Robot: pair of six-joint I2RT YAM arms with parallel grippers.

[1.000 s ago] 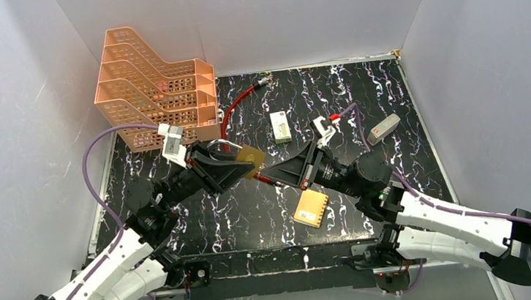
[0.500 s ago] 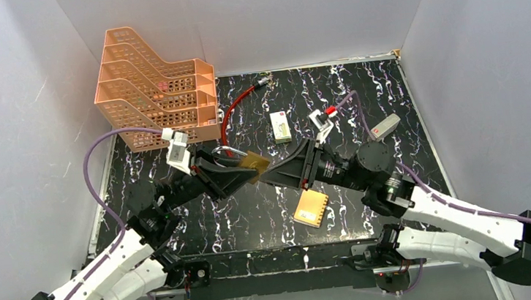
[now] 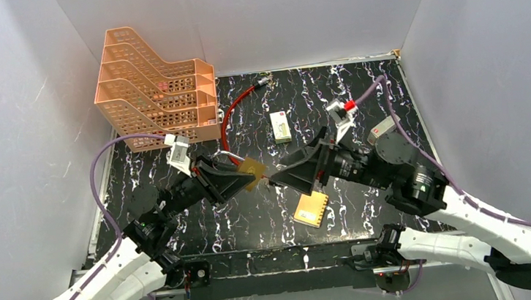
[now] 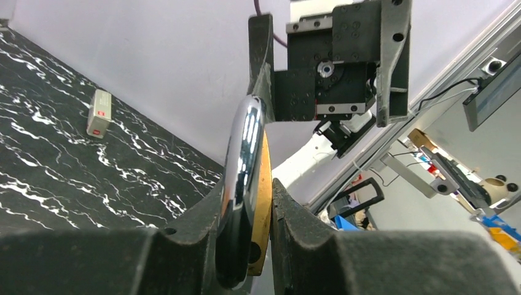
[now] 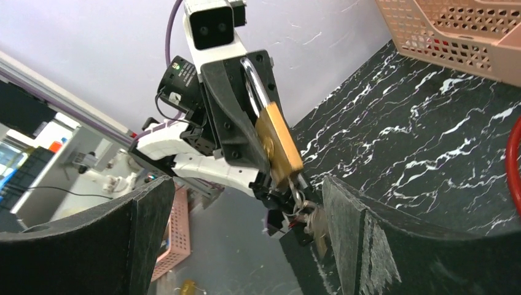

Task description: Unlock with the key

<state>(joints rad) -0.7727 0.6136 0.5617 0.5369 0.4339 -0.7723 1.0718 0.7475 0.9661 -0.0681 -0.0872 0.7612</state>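
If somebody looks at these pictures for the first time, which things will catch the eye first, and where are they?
First comes the brass padlock, held up above the middle of the table by the left gripper, with the key dangling at its lower end. Facing it closely, the right gripper stands wide open, holding nothing. At the far left corner, the peach stacked trays stand out against the black marbled top.

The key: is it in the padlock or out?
In, apparently: the key hangs from the padlock's underside, and the open right gripper touches nothing.
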